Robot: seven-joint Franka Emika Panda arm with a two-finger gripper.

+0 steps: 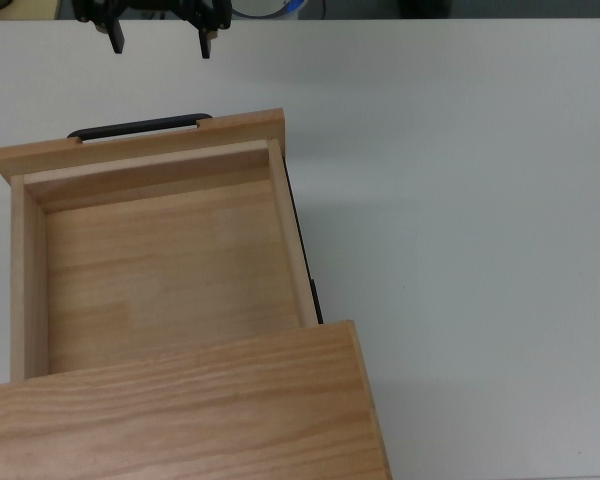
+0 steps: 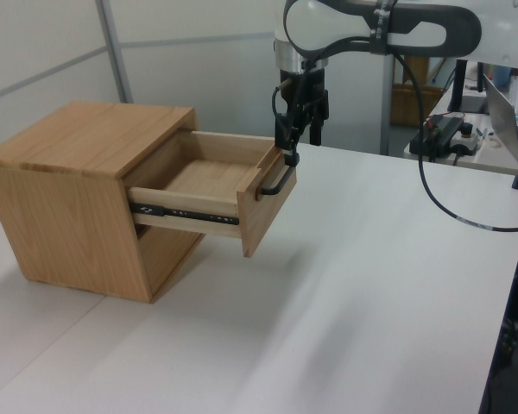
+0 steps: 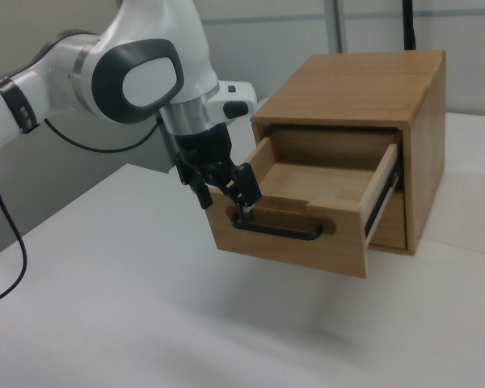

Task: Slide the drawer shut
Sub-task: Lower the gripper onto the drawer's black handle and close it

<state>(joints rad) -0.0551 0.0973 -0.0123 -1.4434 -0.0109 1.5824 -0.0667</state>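
Observation:
The light oak drawer (image 1: 140, 146) stands pulled well out of its wooden cabinet (image 1: 180, 410) and its tray is empty. The thin black bar handle (image 1: 140, 128) runs along the front panel. My gripper (image 1: 162, 42) is open, fingers spread wide, just in front of the panel and above the handle. In the left view the gripper (image 2: 296, 142) hangs at the top edge of the drawer (image 2: 268, 211) front, over the handle (image 2: 276, 183). In the right view the gripper (image 3: 225, 198) sits at the left end of the handle (image 3: 279, 232); one fingertip (image 3: 245, 212) is very near it, contact unclear.
The cabinet (image 2: 78, 147) sits on a white table (image 2: 371, 285). Black drawer rails (image 2: 186, 213) show along the drawer's side. A black cable (image 2: 449, 207) hangs from the arm. A laptop (image 2: 509, 112) and clutter lie at the left view's far right.

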